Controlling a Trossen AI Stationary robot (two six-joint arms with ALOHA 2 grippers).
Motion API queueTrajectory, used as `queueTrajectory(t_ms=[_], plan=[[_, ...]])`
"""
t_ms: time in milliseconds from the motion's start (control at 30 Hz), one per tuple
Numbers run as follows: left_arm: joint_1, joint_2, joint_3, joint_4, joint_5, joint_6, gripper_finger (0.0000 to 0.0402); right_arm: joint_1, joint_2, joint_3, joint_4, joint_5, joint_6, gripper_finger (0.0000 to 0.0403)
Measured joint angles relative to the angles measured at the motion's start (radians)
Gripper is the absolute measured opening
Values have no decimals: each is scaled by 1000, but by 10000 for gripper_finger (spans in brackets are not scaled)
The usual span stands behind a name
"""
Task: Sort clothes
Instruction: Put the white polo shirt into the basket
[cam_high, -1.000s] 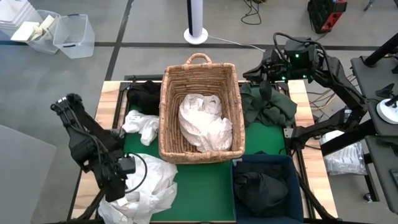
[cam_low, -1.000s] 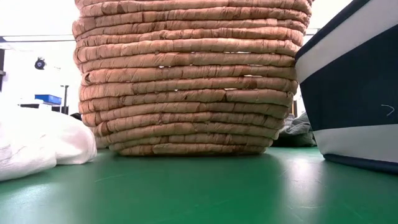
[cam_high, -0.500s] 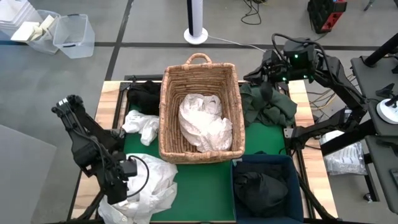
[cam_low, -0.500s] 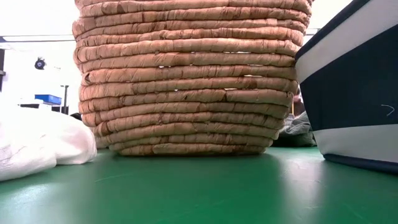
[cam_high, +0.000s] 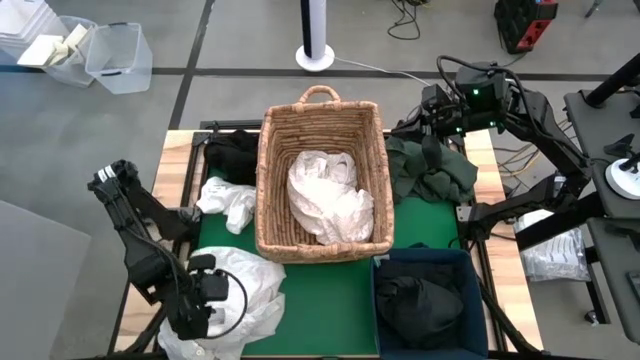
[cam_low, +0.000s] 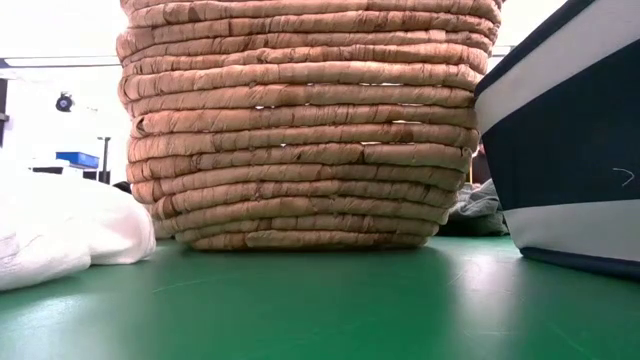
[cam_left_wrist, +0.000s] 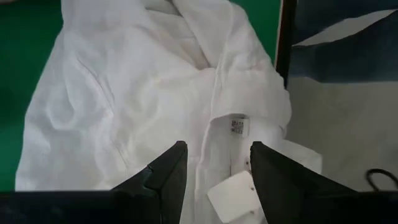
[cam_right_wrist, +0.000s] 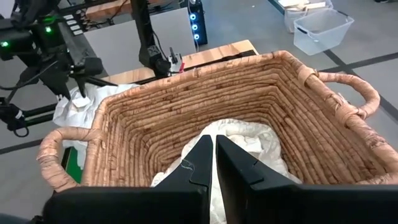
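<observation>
The left gripper (cam_left_wrist: 213, 163) hangs directly over the white shirt (cam_high: 245, 290) at the near left corner of the green mat (cam_high: 330, 300), fingers parted with nothing pinched between them. Through the wrist camera, the shirt's collar and its small label (cam_left_wrist: 238, 126) sit just ahead of the fingertips, and a white paper tag (cam_left_wrist: 233, 193) lies right between the two fingers (cam_left_wrist: 166, 174).

Across the table, the right gripper (cam_right_wrist: 214, 155) waits at the far right corner, its fingers pressed together and empty. Below it lies the dark green garment (cam_high: 430, 170), bunched on the table beside the wicker basket (cam_high: 320, 110). Its camera looks straight into that basket, where a crumpled white garment (cam_high: 328, 198) rests on the bottom.

Further from the left gripper, toward the far edge, a smaller white garment (cam_high: 228, 203) lies against the basket's left wall, and past that a black garment (cam_high: 232, 155) sits at the far left corner. To the left gripper's right, beyond the open mat, the dark blue bin (cam_high: 425, 262) holds a dark garment (cam_high: 415, 305).
</observation>
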Motion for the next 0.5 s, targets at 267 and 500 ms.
queueTrajectory(t_ms=[267, 500], plan=[[-40, 78, -1, 1, -33, -1, 155, 0, 0, 0, 0, 0, -15, 13], [-41, 130, -7, 21, -48, -56, 155, 0, 0, 0, 1, 0, -26, 13]])
